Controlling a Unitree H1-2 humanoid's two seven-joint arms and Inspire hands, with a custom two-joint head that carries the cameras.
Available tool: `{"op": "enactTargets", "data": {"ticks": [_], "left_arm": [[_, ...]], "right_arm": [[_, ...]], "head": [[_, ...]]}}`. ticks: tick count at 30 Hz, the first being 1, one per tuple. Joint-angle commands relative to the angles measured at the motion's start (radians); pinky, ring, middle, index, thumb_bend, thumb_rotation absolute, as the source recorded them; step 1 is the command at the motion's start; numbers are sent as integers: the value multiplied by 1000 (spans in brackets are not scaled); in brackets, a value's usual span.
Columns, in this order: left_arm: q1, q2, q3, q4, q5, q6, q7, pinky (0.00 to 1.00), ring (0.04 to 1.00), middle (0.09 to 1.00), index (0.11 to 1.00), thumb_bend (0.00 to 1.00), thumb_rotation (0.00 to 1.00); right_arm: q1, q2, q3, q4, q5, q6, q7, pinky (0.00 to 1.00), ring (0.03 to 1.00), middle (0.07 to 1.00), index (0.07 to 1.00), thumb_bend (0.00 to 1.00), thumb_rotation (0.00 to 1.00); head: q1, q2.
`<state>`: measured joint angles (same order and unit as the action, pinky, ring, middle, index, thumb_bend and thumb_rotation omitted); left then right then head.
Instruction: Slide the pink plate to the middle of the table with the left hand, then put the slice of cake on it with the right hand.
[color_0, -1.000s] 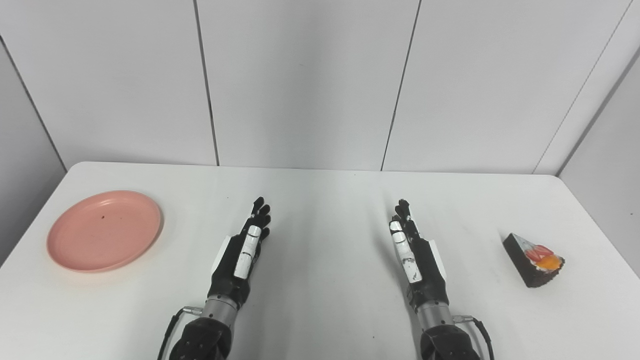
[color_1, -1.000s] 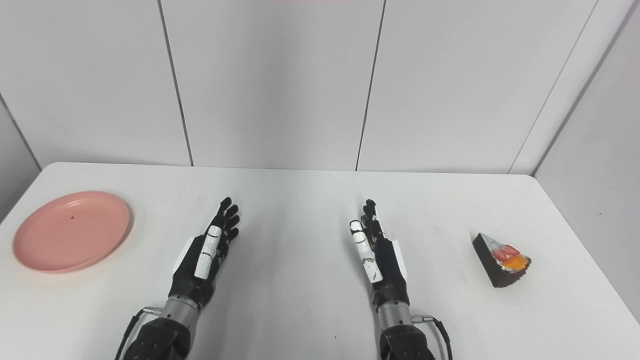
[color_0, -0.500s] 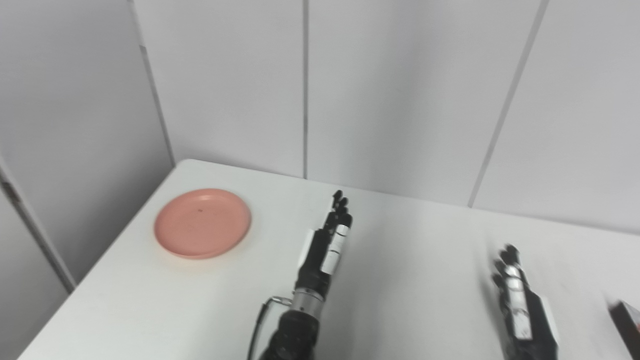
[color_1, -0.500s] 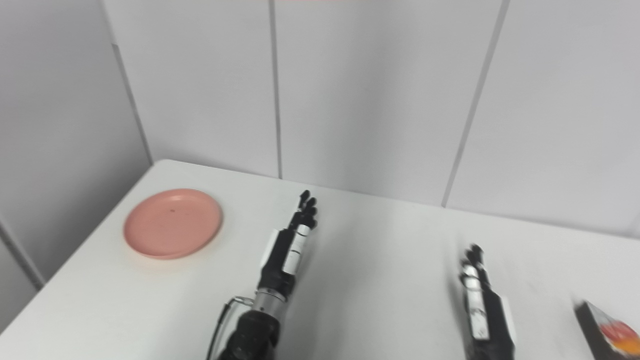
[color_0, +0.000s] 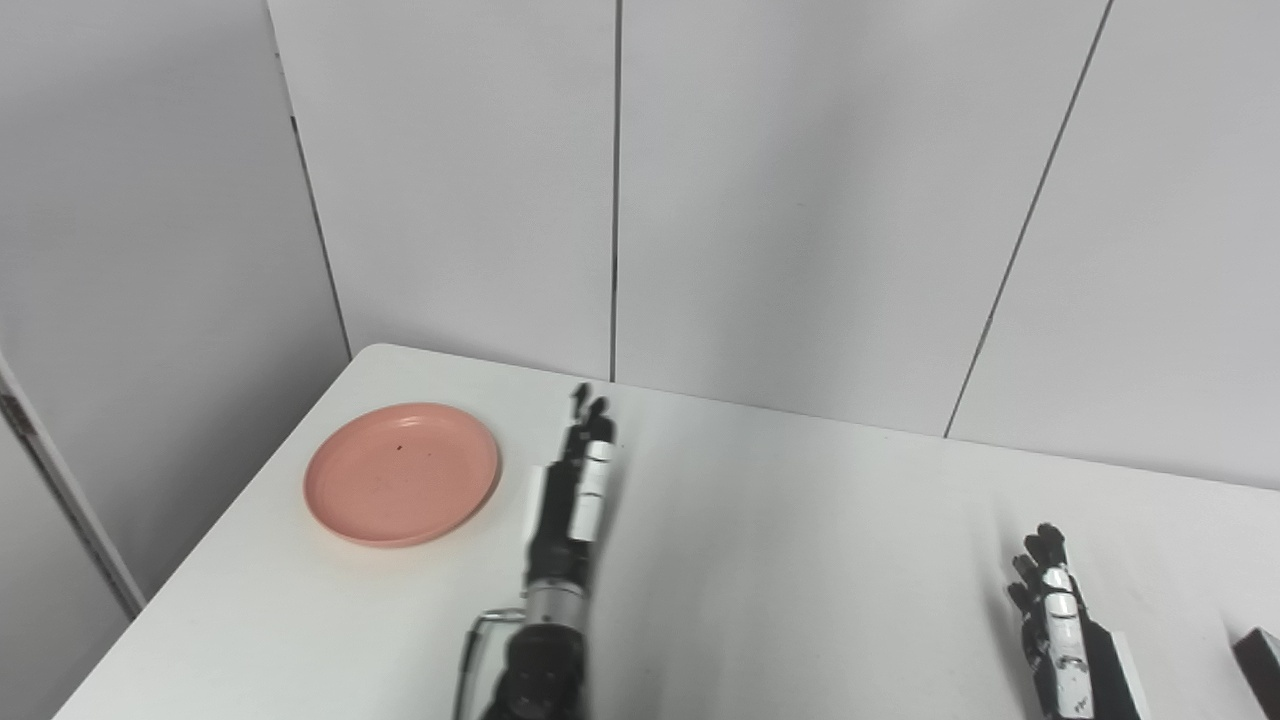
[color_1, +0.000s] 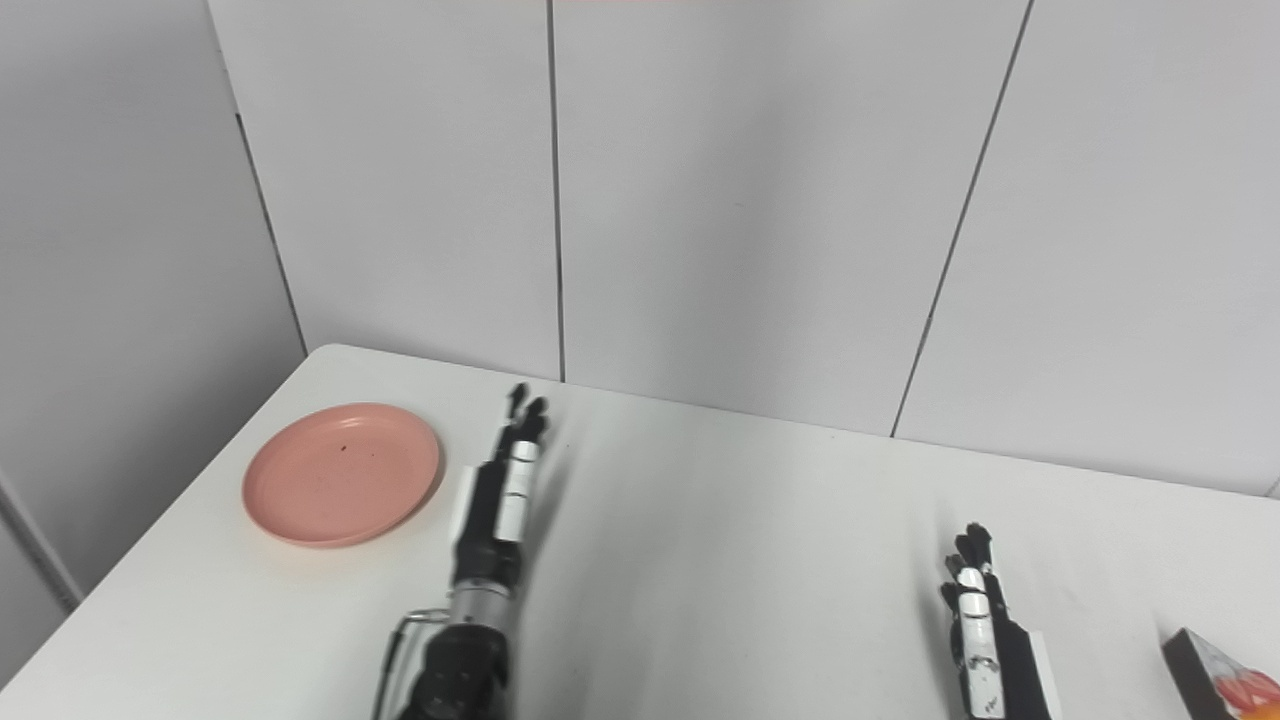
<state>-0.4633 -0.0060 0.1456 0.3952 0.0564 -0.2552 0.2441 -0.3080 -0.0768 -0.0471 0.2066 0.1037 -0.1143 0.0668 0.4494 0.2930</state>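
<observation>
A round pink plate (color_0: 402, 472) lies empty near the table's left edge. My left hand (color_0: 574, 487) hovers just right of it, fingers straight and apart, holding nothing, with a small gap to the plate's rim. At the lower right my right hand (color_0: 1062, 630) rests low over the table, open and empty. The slice of cake (color_1: 1218, 674), dark with a white and red-orange top, sits at the right border, partly cut off by the picture's edge.
The white table (color_0: 800, 520) stretches between the two hands with nothing on it. Its left edge (color_0: 210, 540) runs close to the plate. Grey wall panels (color_0: 780, 200) stand right behind the table's back edge.
The camera has turned left, so the whole picture shifted. My left hand has stretched forward and leftward, nearer to the plate. The right hand has stayed where it was.
</observation>
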Motion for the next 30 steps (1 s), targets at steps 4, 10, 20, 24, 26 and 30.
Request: {"op": "enactTargets", "data": {"ticks": [4, 10, 20, 24, 26, 30], "left_arm": [[-40, 61, 66, -93, -91, 32, -11, 856, 836, 846, 856, 766, 1000], [-51, 112, 136, -115, -184, 37, -14, 768, 745, 761, 772, 808, 1000], [-39, 220, 211, -125, -228, 57, -16, 748, 731, 749, 766, 871, 1000], [-37, 251, 249, -108, -225, 56, 12, 724, 696, 715, 731, 875, 1000], [-32, 265, 260, -110, -211, 57, 24, 729, 692, 710, 726, 872, 1000], [-17, 314, 267, -93, -167, 45, 39, 748, 706, 713, 728, 869, 1000]], "right_arm": [[-18, -5, 4, -45, 3, -14, 13, 1000, 1000, 1000, 1000, 422, 1000], [-15, 0, 1, -60, 5, -14, 11, 1000, 1000, 1000, 1000, 402, 1000], [-12, 4, 5, -84, 17, 9, 19, 1000, 1000, 1000, 1000, 375, 1000], [-8, 6, 6, -97, 9, 18, 12, 1000, 1000, 1000, 1000, 381, 1000], [-8, 8, 6, -98, 8, 19, 9, 1000, 1000, 1000, 1000, 387, 1000], [-3, 12, 3, -112, 10, 33, 3, 1000, 1000, 1000, 1000, 389, 1000]], "head": [[8, -4], [12, -5], [19, -10], [18, -9], [19, -8], [20, -3]]}}
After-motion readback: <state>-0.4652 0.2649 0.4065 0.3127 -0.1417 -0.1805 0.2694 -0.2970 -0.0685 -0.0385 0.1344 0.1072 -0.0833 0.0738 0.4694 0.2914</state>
